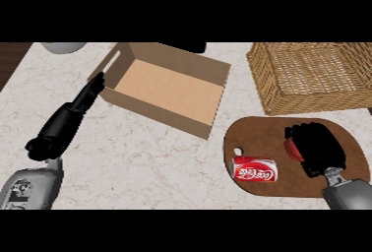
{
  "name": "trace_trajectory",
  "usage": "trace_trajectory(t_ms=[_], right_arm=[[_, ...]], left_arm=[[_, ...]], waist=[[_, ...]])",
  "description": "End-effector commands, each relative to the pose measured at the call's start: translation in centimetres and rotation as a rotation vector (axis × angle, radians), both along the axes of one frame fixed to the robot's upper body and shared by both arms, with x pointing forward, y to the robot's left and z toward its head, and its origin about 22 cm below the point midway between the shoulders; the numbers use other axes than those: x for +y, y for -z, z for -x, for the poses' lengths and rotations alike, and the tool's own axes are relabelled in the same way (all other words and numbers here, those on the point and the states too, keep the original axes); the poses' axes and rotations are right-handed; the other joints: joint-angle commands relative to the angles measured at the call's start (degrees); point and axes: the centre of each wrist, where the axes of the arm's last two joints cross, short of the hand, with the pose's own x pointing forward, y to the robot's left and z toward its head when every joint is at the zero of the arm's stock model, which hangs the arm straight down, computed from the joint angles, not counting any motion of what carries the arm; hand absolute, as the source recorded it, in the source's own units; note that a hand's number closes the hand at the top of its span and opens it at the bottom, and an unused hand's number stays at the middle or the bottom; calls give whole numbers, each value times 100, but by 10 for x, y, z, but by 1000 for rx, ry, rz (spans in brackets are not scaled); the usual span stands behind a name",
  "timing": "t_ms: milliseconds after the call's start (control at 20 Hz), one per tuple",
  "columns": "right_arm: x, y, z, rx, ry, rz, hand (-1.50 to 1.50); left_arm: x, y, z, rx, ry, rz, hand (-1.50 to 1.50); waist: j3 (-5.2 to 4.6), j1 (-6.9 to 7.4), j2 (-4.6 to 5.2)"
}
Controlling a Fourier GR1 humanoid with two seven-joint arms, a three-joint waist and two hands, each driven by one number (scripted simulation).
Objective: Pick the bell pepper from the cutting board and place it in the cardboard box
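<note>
The marble desk [145,142] carries an open cardboard box [166,91], nothing visible inside, and a wicker basket [312,74]. On the cutting board [254,133], the right robot hand [316,145] curls round the red bell pepper [293,149], beside a can [254,170]. Left robot hand [87,96] straight-fingered by the box.
</note>
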Motion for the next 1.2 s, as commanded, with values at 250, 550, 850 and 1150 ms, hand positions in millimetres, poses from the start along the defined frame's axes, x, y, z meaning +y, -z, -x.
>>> trace_trajectory(t_ms=[250,550,850,1150], right_arm=[[-8,9,-8,-128,-153,31,150],[167,-2,7,-133,-458,-253,150],[237,-33,18,-108,-686,-442,150],[278,-74,25,-222,-750,-499,150]], left_arm=[[-4,14,1,-6,5,9,0],[-17,-2,-4,-16,74,11,0],[-34,-13,-13,-36,181,1,0],[-45,-11,-19,-21,171,1,0]], waist=[[8,-6,7],[3,464,67],[21,1115,176],[2,916,98]])
